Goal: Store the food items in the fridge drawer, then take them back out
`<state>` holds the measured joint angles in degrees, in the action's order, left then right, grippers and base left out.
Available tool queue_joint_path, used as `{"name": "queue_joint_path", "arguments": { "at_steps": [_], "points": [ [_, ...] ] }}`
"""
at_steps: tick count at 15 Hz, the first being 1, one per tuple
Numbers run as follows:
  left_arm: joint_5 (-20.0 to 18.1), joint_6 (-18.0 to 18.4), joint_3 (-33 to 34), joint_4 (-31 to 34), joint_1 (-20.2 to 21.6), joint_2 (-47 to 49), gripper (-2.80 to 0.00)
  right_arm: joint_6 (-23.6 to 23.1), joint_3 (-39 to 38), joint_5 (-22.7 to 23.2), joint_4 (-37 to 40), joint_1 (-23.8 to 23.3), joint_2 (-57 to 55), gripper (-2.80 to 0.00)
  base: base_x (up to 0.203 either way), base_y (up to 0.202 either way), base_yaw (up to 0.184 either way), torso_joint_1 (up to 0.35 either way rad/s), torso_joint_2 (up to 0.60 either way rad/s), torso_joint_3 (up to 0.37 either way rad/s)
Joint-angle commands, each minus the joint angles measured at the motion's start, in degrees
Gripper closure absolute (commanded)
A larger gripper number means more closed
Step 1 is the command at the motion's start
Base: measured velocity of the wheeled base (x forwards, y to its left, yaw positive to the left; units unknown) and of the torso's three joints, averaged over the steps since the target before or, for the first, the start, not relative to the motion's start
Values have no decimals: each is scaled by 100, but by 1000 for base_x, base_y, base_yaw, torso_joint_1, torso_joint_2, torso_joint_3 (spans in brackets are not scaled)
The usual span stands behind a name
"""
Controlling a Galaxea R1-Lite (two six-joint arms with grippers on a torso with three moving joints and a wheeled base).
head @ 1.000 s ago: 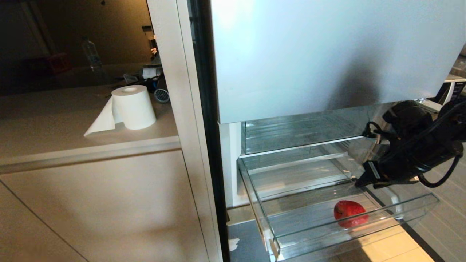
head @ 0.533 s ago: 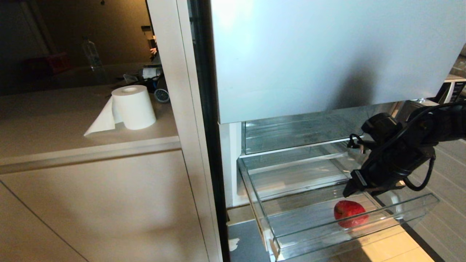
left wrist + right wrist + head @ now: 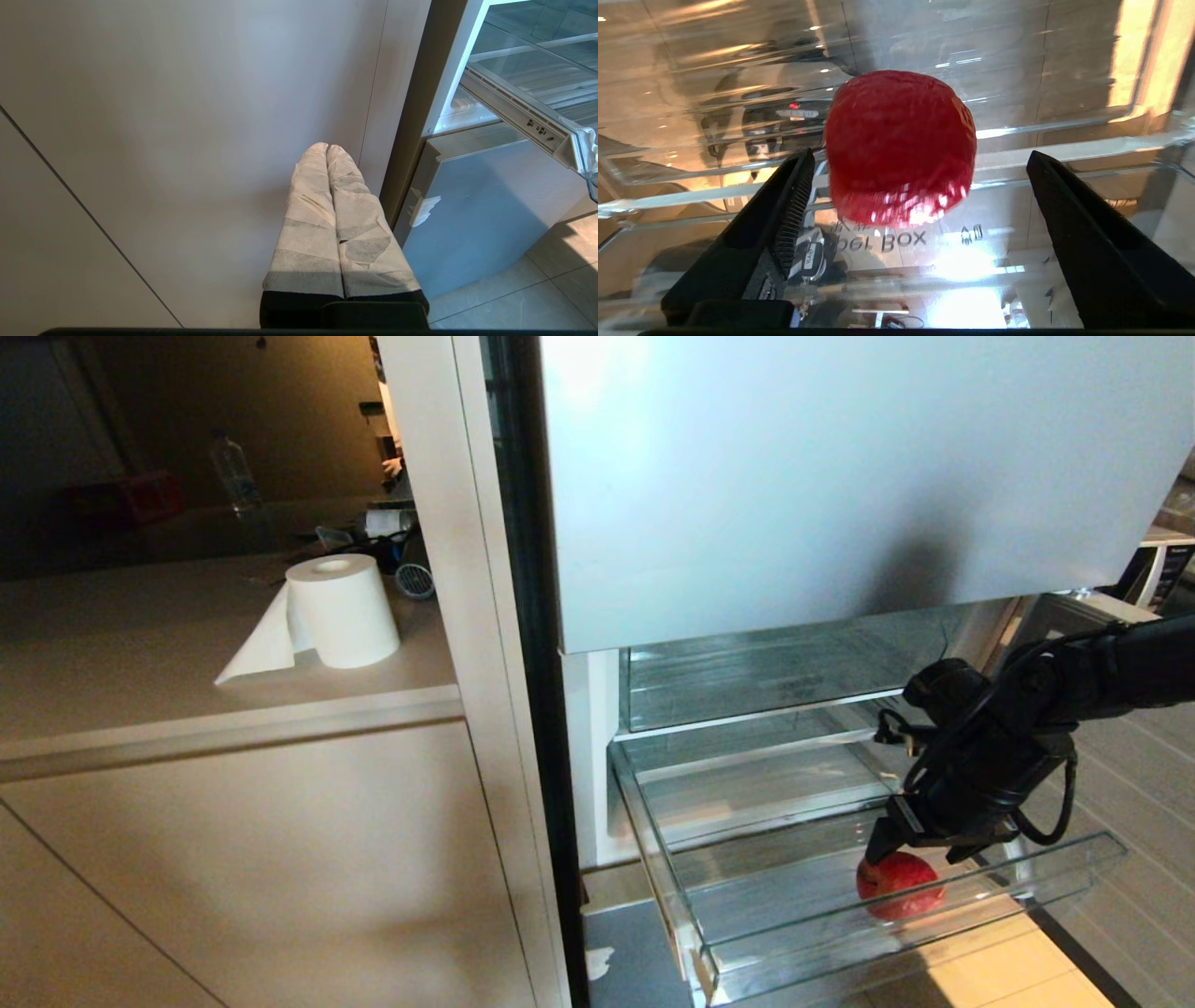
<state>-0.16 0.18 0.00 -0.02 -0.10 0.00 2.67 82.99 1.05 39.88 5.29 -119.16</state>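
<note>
Right gripper [image 3: 920,852] has come down and in toward the fridge over the last second: it was up by the drawer's right side, now it sits right on top of the red fruit [image 3: 898,885] in the pulled-out fridge drawer [image 3: 1074,868]. The jaws have widened on the way down. From the right wrist view they stand well apart, one finger [image 3: 794,196] close beside the fruit [image 3: 900,147], the other [image 3: 1064,200] with clear daylight between it and the fruit. Nothing held yet.

The fruit hasn't budged. It lies on the ribbed drawer floor, near the front wall and toward the right end. I can only see one fruit; a second one isn't in any view.

My read: this is the take-it-back-out half, approach done, pre-grasp. The fruit sits off-centre between the fingers, closer to one, so closing from here may nudge it sideways on the slick plastic before both pads bite. A bit more descent or a small lateral shift would help.

Left gripper [image 3: 331,186] is parked low beside the cabinet panel, left of the fridge, padded fingers pressed together, empty.

The paper roll [image 3: 342,610] on the surface [image 3: 187,663] to the left is not involved.
</note>
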Motion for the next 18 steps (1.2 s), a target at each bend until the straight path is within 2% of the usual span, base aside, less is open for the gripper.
{"name": "queue_joint_path", "arguments": {
  "at_steps": [1, 7, 8, 18],
  "points": [
    [-2, -1, 9, -6, 1, 0, 0, 5, 15, 1, 21, 13, -279, -280, 0, 0, 0, 0, 0, 0],
    [-2, -1, 9, -4, 1, 0, 0, 32, 15, -34, 20, 33, -362, -280, 0, 0, 0, 0, 0, 0],
    [-2, -1, 9, -4, 1, 0, 0, 32, 15, -34, 20, 33, -362, 0, 0, 0, 0, 0, 0, 0],
    [-2, -1, 9, 2, 1, 0, 0, 204, -94, -14, 20, 265, 30, 0, 0, 0, 0, 0, 0, 0]
  ]
}}
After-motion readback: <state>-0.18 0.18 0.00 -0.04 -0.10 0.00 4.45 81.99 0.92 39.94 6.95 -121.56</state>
